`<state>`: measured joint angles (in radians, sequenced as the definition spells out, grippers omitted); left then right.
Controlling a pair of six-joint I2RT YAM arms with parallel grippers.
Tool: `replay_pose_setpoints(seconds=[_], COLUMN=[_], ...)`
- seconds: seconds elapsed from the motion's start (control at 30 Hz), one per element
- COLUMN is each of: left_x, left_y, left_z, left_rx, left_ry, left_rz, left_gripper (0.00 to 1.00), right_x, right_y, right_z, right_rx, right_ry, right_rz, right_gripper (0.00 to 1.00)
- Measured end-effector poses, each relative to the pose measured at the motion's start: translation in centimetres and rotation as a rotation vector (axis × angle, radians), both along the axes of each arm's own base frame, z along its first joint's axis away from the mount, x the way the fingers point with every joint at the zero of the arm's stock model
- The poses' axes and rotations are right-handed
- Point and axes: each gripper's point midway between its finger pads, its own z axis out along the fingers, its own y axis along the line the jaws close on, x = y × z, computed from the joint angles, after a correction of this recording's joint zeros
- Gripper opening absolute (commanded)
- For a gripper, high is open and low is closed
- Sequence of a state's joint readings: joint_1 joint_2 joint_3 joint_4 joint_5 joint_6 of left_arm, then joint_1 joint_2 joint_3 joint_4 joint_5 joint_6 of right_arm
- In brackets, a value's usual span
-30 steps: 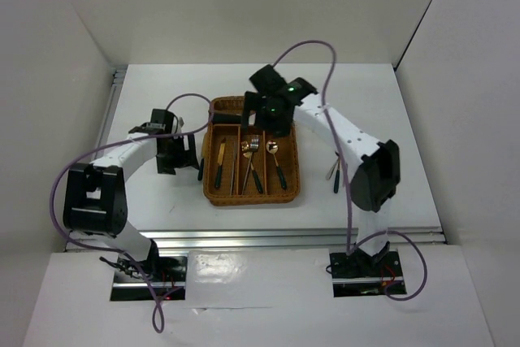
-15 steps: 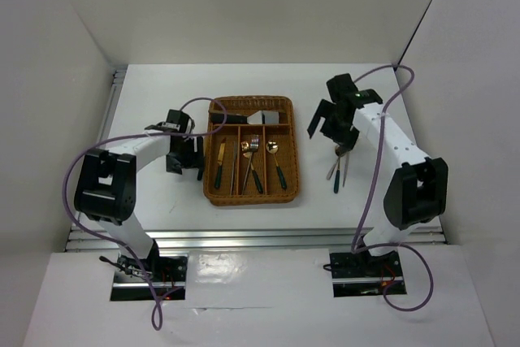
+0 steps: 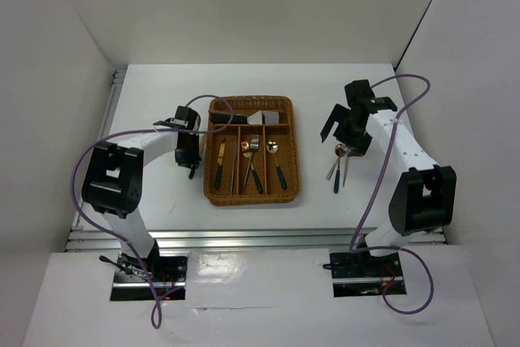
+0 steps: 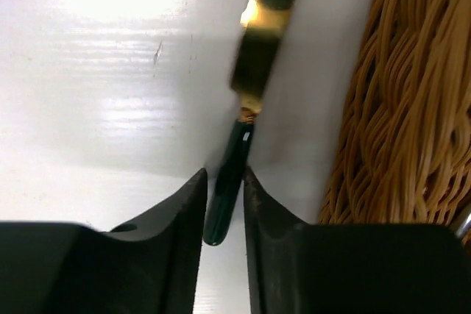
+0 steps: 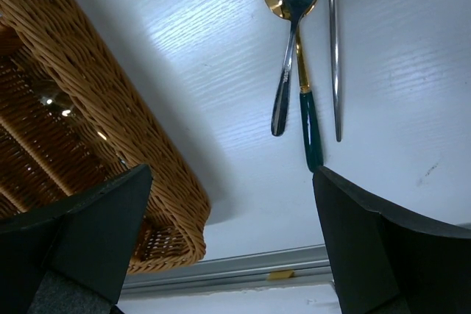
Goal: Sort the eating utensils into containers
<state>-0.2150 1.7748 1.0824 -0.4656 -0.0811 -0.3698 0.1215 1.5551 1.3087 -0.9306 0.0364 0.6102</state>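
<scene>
A white bench (image 3: 154,95), boxed in by plain white walls (image 3: 244,6), carries a rectangular brown woven wicker cutlery tray (image 3: 251,195) at frame centre. A second ago the right arm hung over the tray's far end. Now the right gripper (image 5: 232,173) stands released, jaws wide, right of the tray. It is above a silver fork (image 5: 291,42), a green-handled gold spoon (image 5: 309,123) and a slim silver utensil (image 5: 335,56) lying on the bench. The left gripper (image 4: 225,182), wide open then, is clenched on the dark green handle of a gold-headed utensil (image 4: 254,71) lying just left of the tray.
</scene>
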Motion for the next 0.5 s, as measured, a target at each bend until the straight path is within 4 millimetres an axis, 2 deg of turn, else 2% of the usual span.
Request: replay_pose_setpoints(seconds=[0.1, 0.33, 0.5], left_x=[0.5, 0.7, 0.2], left_y=[-0.2, -0.3, -0.1], left_z=[0.0, 0.2, 1.1], left_rx=[-0.005, -0.008, -0.002], left_ry=[-0.005, -0.001, 0.024], left_rz=[0.0, -0.002, -0.003], left_gripper=[0.0, 0.0, 0.0], right_x=[0.1, 0.1, 0.5], right_y=[0.0, -0.5, -1.7], right_z=[0.0, 0.0, -0.4], right_rx=[0.001, 0.004, 0.002], right_ry=[-0.004, -0.003, -0.009], right_rz=[0.005, -0.005, -0.034], right_gripper=[0.98, 0.98, 0.98])
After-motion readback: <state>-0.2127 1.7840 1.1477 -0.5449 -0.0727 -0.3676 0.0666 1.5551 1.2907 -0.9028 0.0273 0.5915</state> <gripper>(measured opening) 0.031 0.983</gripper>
